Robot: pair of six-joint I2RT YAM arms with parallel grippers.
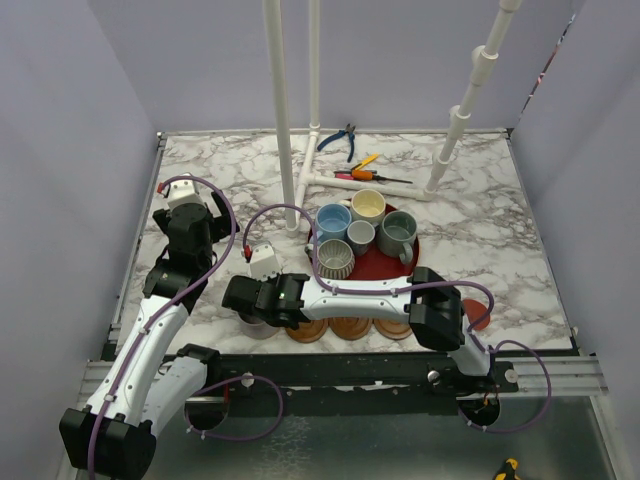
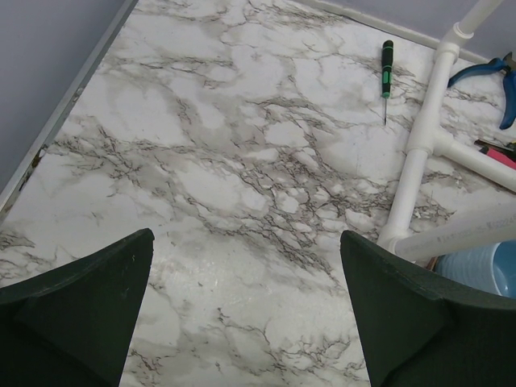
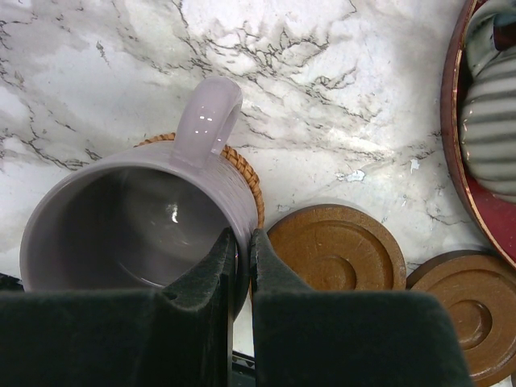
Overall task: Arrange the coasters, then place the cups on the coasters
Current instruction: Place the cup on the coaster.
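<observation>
Wide marble tabletop (image 1: 480, 225), and the right arm (image 1: 350, 298) is stretched low across its near edge toward the left. The right gripper (image 3: 242, 242) is pinched narrow on the wall of the lavender cup (image 3: 121, 222), one finger inside the rim, one outside. That cup looks seated on the woven coaster (image 3: 246, 177) at the left end of the row, handle pointing away. So this reads as cup one of six being set down. Next up, I'd say: let the jaws go, rise straight off the rim without tipping it, then head for the tray.

The left gripper (image 2: 246, 238) hangs wide apart and holds nothing, over bare marble at far left.

The red tray (image 1: 410, 260) carries the other five cups (image 1: 360, 235), packed close, which makes a tight pick. Brown coasters (image 3: 337, 246) wait just beside the lavender cup, partly under the arm; a reddish coaster (image 1: 478, 318) sits at the right end. A white pipe frame (image 1: 300, 180), pliers (image 1: 345, 135) and screwdrivers (image 1: 365, 165) stay well back.
</observation>
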